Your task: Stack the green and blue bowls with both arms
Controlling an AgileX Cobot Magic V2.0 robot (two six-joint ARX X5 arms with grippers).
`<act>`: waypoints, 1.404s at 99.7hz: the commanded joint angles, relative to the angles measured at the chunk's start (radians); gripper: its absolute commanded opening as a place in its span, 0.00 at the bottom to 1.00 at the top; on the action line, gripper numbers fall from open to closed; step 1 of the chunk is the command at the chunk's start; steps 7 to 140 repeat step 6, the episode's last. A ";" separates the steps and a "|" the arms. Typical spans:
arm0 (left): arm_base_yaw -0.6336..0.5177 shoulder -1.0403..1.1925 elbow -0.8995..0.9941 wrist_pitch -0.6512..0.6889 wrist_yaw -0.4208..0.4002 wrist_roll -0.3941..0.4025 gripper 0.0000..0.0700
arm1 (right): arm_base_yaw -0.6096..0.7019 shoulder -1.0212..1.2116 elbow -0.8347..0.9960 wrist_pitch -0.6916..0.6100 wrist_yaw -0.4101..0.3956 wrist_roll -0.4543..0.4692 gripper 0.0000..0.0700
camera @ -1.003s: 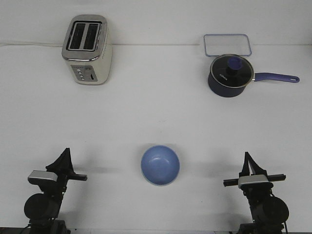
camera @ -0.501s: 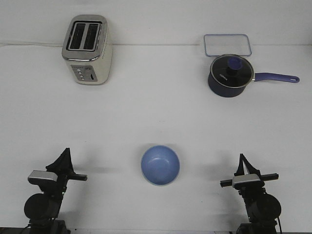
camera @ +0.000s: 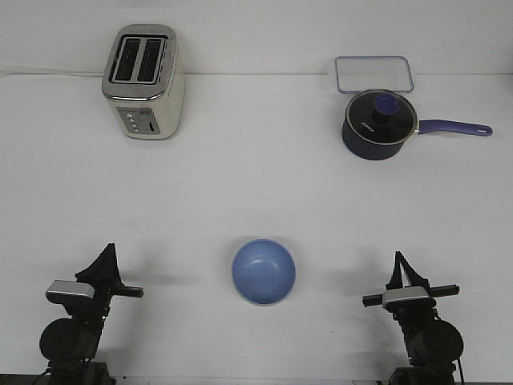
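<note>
**Blue bowl alone between two low arms**

White and matte, the counter (camera: 256,184) fills the front view, with a pale wall behind its far edge. Near the front, midway between the two arms, sits the blue bowl (camera: 264,272): small, round, smooth and unglossy, light periwinkle, upright with its hollow facing up. No green is visible around or under it from this angle, so whether another bowl sits beneath it cannot be told.

At the far left stands a cream two-slot toaster (camera: 143,81) with a brushed metal top and a column of small buttons. At the far right, a dark navy saucepan (camera: 379,126) carries a glass lid with a blue knob, its long purple-blue handle pointing right. Just behind it lies a clear rectangular container lid (camera: 374,74).

The left claw (camera: 106,261) and right claw (camera: 402,269) each taper to a dark point above a silver-grey block and round black housing, well apart from the bowl. Both appear closed and empty.
</note>
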 commanded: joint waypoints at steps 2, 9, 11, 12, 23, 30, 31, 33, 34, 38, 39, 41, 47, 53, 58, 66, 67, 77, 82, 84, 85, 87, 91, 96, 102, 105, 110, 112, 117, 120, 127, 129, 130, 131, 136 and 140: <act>0.000 -0.002 -0.019 0.010 -0.001 -0.002 0.02 | 0.000 0.000 -0.002 0.012 0.000 -0.005 0.00; 0.000 -0.002 -0.019 0.010 -0.001 -0.002 0.02 | 0.000 0.000 -0.002 0.012 0.000 -0.005 0.00; 0.000 -0.002 -0.019 0.010 -0.001 -0.002 0.02 | 0.000 0.000 -0.002 0.012 0.000 -0.005 0.00; 0.000 -0.002 -0.019 0.010 -0.001 -0.002 0.02 | 0.000 0.000 -0.002 0.012 0.000 -0.005 0.00; 0.000 -0.002 -0.019 0.010 -0.001 -0.002 0.02 | 0.000 0.000 -0.002 0.012 0.000 -0.005 0.00; 0.000 -0.002 -0.019 0.010 -0.001 -0.002 0.02 | 0.000 0.000 -0.002 0.012 0.000 -0.005 0.00; 0.000 -0.002 -0.019 0.010 -0.001 -0.002 0.02 | 0.000 0.000 -0.002 0.012 0.000 -0.005 0.00; 0.000 -0.002 -0.019 0.010 -0.001 -0.002 0.02 | 0.000 0.000 -0.002 0.012 0.000 -0.005 0.00; 0.000 -0.002 -0.019 0.010 -0.001 -0.002 0.02 | 0.000 0.000 -0.002 0.012 0.000 -0.005 0.00; 0.000 -0.002 -0.019 0.010 -0.001 -0.002 0.02 | 0.000 0.000 -0.002 0.012 0.000 -0.005 0.00; 0.000 -0.002 -0.019 0.010 -0.001 -0.002 0.02 | 0.000 0.000 -0.002 0.012 0.000 -0.005 0.00; 0.000 -0.002 -0.019 0.010 -0.001 -0.002 0.02 | 0.000 0.000 -0.002 0.012 0.000 -0.005 0.00; 0.000 -0.002 -0.019 0.010 -0.001 -0.002 0.02 | 0.000 0.000 -0.002 0.012 0.000 -0.005 0.00; 0.000 -0.002 -0.019 0.010 -0.001 -0.002 0.02 | 0.000 0.000 -0.002 0.012 0.000 -0.005 0.00; 0.000 -0.002 -0.019 0.010 -0.001 -0.002 0.02 | 0.000 0.000 -0.002 0.012 0.000 -0.005 0.00; 0.000 -0.002 -0.019 0.010 -0.001 -0.002 0.02 | 0.000 0.000 -0.002 0.012 0.000 -0.005 0.00; 0.000 -0.002 -0.019 0.010 -0.001 -0.002 0.02 | 0.000 0.000 -0.002 0.012 0.000 -0.005 0.00; 0.000 -0.002 -0.019 0.010 -0.001 -0.002 0.02 | 0.000 0.000 -0.002 0.012 0.000 -0.005 0.00; 0.000 -0.002 -0.019 0.010 -0.001 -0.002 0.02 | 0.000 0.000 -0.002 0.012 0.000 -0.005 0.00; 0.000 -0.002 -0.019 0.010 -0.001 -0.002 0.02 | 0.000 0.000 -0.002 0.012 0.000 -0.005 0.00; 0.000 -0.002 -0.019 0.010 -0.001 -0.002 0.02 | 0.000 0.000 -0.002 0.012 0.000 -0.005 0.00; 0.000 -0.002 -0.019 0.010 -0.001 -0.002 0.02 | 0.000 0.000 -0.002 0.012 0.000 -0.005 0.00; 0.000 -0.002 -0.019 0.010 -0.001 -0.002 0.02 | 0.000 0.000 -0.002 0.012 0.000 -0.005 0.00; 0.000 -0.002 -0.019 0.010 -0.001 -0.002 0.02 | 0.000 0.000 -0.002 0.012 0.000 -0.005 0.00; 0.000 -0.002 -0.019 0.010 -0.001 -0.002 0.02 | 0.000 0.000 -0.002 0.012 0.000 -0.005 0.00; 0.000 -0.002 -0.019 0.010 -0.001 -0.002 0.02 | 0.000 0.000 -0.002 0.012 0.000 -0.005 0.00; 0.000 -0.002 -0.019 0.010 -0.001 -0.002 0.02 | 0.000 0.000 -0.002 0.012 0.000 -0.005 0.00; 0.000 -0.002 -0.019 0.010 -0.001 -0.002 0.02 | 0.000 0.000 -0.002 0.012 0.000 -0.005 0.00; 0.000 -0.002 -0.019 0.010 -0.001 -0.002 0.02 | 0.000 0.000 -0.002 0.012 0.000 -0.005 0.00; 0.000 -0.002 -0.019 0.010 -0.001 -0.002 0.02 | 0.000 0.000 -0.002 0.012 0.000 -0.005 0.00; 0.000 -0.002 -0.019 0.010 -0.001 -0.002 0.02 | 0.000 0.000 -0.002 0.012 0.000 -0.005 0.00; 0.000 -0.002 -0.019 0.010 -0.001 -0.002 0.02 | 0.000 0.000 -0.002 0.012 0.000 -0.005 0.00; 0.000 -0.002 -0.019 0.010 -0.001 -0.002 0.02 | 0.000 0.000 -0.002 0.012 0.000 -0.005 0.00; 0.000 -0.002 -0.019 0.010 -0.001 -0.002 0.02 | 0.000 0.000 -0.002 0.012 0.000 -0.005 0.00; 0.000 -0.002 -0.019 0.010 -0.001 -0.002 0.02 | 0.000 0.000 -0.002 0.012 0.000 -0.005 0.00; 0.000 -0.002 -0.019 0.010 -0.001 -0.002 0.02 | 0.000 0.000 -0.002 0.012 0.000 -0.005 0.00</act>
